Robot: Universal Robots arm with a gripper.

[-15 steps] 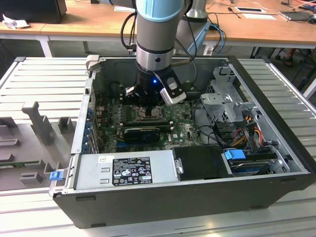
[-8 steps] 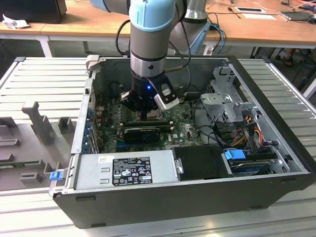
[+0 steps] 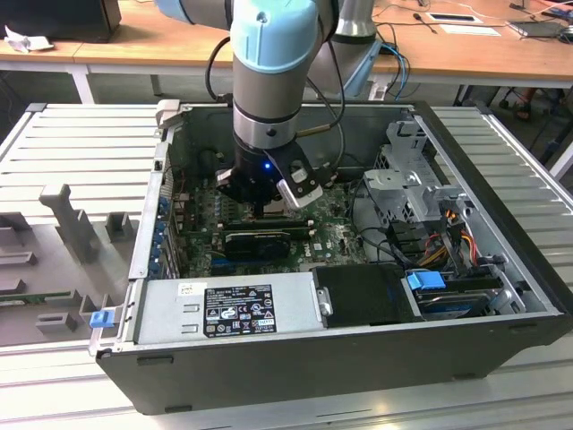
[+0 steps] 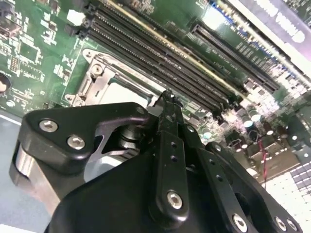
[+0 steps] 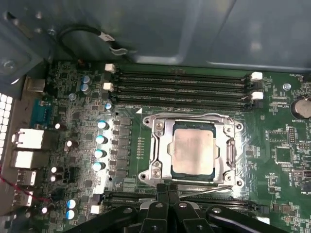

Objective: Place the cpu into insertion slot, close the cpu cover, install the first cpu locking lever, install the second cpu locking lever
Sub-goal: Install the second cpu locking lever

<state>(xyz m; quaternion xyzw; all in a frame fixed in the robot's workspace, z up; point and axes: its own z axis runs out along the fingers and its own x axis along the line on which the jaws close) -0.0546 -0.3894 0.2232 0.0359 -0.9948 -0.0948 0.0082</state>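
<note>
I saw the cpu (image 5: 193, 153) seated under the closed cpu cover (image 5: 161, 154); my claw (image 5: 168, 190), fingers pinched together and empty, sat at the socket's edge.

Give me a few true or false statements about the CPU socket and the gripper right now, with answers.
1. The cpu sits in the insertion slot. True.
2. The cpu cover stands open, upright. False: it lies flat around the cpu.
3. The gripper is at the socket's edge. True.
4. The gripper holds the cpu. False: the cpu lies in the slot, apart from it.
5. The memory slots are filled with modules. False: most look empty.
</note>
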